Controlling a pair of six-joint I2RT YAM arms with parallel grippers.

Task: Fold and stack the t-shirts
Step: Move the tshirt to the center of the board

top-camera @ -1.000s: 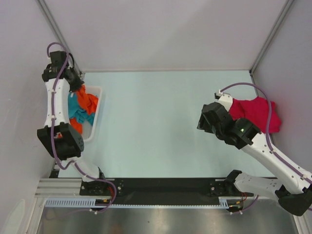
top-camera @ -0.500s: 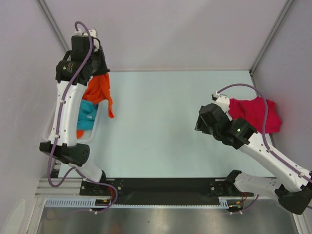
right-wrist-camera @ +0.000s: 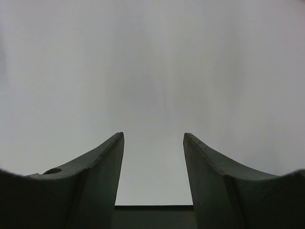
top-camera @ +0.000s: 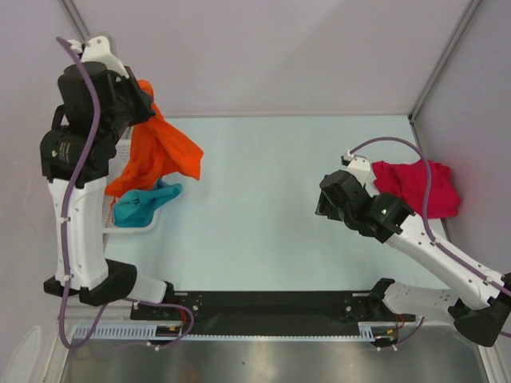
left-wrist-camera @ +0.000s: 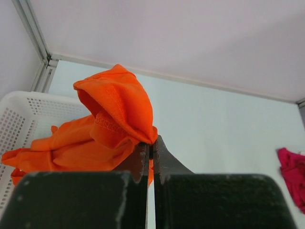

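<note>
Three t-shirts are in view, placed here with respect to the white mesh basket (top-camera: 132, 226), which stands at the left edge of the table (top-camera: 263, 183), close to the side wall. Walls close the table on the left, far and right sides, and a broad bare stretch lies between the basket and the right wall. The orange t-shirt (top-camera: 156, 155) hangs above the basket from the left hand (left-wrist-camera: 150, 143), whose jaws are pinched tight on a fold of it. Its long axis runs from the pinch down toward the basket, with one lobe spread toward the table's middle. The cloth is bunched and creased, and a stitched hem shows in the wrist view. The teal t-shirt (top-camera: 144, 203) lies crumpled in the basket, with part of it apparently over the rim on the side away from the wall. The crimson t-shirt (top-camera: 419, 187) is a rumpled heap well apart from the basket, beside the right wall. The right hand (right-wrist-camera: 153, 136) stands between the basket and this heap, just beside the heap, its jaws wide with nothing between them.
</note>
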